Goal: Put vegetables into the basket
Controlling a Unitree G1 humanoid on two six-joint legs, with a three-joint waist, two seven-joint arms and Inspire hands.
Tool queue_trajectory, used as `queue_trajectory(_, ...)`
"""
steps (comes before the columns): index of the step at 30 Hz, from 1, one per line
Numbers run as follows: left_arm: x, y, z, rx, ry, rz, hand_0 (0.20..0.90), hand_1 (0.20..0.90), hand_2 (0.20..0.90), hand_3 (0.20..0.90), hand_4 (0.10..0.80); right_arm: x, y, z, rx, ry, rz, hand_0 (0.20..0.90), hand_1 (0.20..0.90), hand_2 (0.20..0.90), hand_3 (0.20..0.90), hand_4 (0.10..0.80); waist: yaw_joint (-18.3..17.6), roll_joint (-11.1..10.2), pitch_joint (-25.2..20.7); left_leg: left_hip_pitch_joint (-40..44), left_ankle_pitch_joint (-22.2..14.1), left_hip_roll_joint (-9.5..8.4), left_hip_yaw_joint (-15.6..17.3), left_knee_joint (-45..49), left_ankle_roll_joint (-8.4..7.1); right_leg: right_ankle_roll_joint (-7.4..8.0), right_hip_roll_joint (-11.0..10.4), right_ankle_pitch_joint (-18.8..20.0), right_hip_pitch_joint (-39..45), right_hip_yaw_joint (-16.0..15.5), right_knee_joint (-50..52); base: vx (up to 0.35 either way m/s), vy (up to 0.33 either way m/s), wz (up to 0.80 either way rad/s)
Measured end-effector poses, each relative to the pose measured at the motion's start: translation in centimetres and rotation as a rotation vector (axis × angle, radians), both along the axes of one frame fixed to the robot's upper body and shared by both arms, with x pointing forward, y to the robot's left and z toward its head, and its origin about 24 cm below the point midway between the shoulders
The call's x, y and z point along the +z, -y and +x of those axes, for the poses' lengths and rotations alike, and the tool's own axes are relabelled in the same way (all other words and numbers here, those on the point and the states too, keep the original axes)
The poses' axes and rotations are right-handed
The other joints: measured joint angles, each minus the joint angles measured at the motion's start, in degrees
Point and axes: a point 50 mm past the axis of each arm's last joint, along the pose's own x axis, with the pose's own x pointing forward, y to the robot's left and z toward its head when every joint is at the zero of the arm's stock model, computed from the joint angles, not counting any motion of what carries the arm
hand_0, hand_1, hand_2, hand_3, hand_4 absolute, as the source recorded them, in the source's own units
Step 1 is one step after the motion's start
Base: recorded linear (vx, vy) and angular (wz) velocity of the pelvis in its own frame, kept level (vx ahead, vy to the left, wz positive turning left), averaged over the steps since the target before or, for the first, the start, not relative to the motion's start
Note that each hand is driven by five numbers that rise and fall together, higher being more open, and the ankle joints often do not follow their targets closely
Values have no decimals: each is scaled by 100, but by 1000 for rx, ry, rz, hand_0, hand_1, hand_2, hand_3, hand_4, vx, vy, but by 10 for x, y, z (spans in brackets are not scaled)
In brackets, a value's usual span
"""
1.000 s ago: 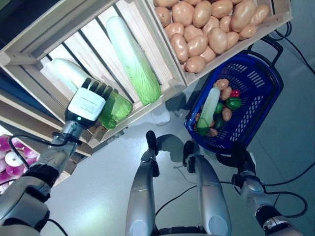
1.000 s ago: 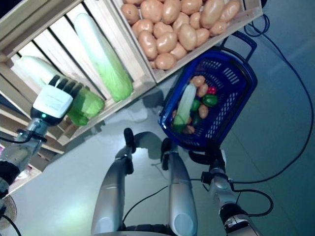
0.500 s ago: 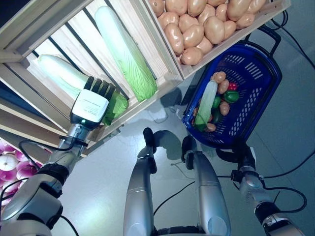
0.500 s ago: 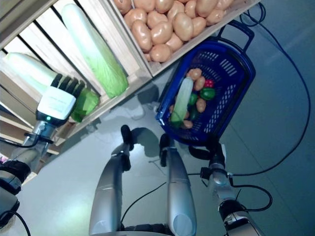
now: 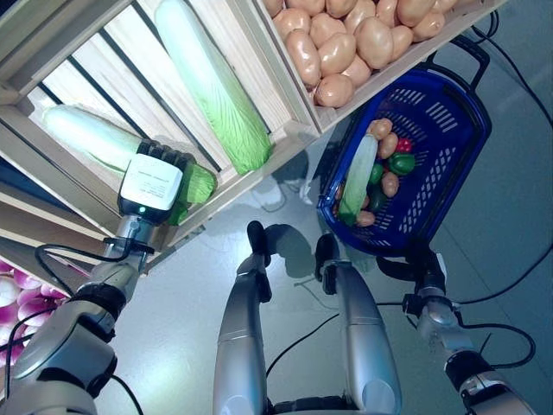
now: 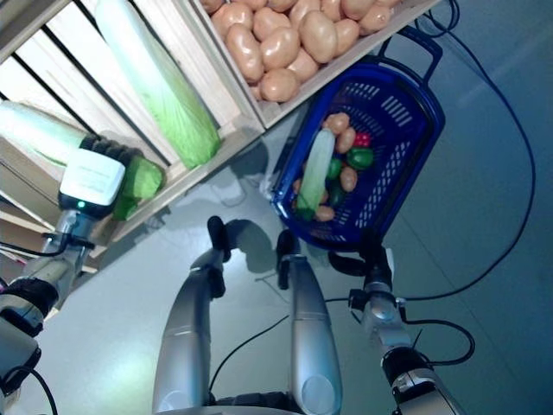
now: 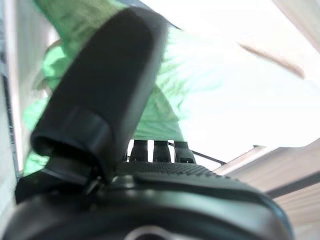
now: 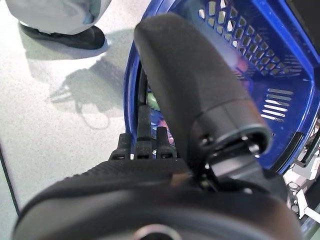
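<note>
A long napa cabbage [image 5: 91, 141] lies in the left wooden crate [image 5: 52, 78], its green leafy end toward the crate's front edge. My left hand [image 5: 152, 184] rests on that leafy end, and the left wrist view shows the thumb [image 7: 100, 95] and fingers still wide open at the green leaves [image 7: 200, 90]. The blue basket [image 5: 449, 186] hangs at the right and holds another cabbage [image 5: 356, 175], potatoes and a green pepper [image 5: 402, 164]. My right hand [image 5: 429, 278] is open at the basket's near rim, its thumb [image 8: 200, 100] against the blue wall [image 8: 265, 55].
A second napa cabbage [image 5: 212, 82] lies in the same crate. The neighbouring crate [image 5: 415, 59] is full of potatoes [image 5: 346, 43] and stands just above the basket. Red onions [image 5: 9, 290] show on a lower shelf at the far left.
The camera has shifted. My left hand's fingers, straight over the cabbage's leafy end before, have begun to close on it. The right hand stays open at the basket's near rim.
</note>
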Motion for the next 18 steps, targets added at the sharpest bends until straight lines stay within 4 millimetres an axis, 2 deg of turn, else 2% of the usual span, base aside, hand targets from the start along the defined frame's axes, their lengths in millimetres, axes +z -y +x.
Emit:
queue_trajectory(10,-3,6,2,-25,-4,-63,300,300,300,300,400,-3,-3,-1,16,-19,-6,900,900,900,900,800,-43,-18,0,256,-20,-8,85,-30,29,43,16,27,208,96,-53,20,18,-4)
queue_trajectory(15,-5,15,1,-100,14,-157,300,300,300,300,400,-15,-2,-12,9,-69,-7,900,900,900,900,800,-97,-35,-1,791,-17,-17,109,-275,28,100,40,105,762,109,-366,34,20,-5)
queue_trajectory(18,-5,21,-2,-155,54,-269,300,300,300,300,400,-26,2,-24,-9,-122,-10,900,900,900,900,800,-110,-44,-2,1320,9,-60,135,-638,-6,159,33,148,1265,124,-670,60,-4,-3)
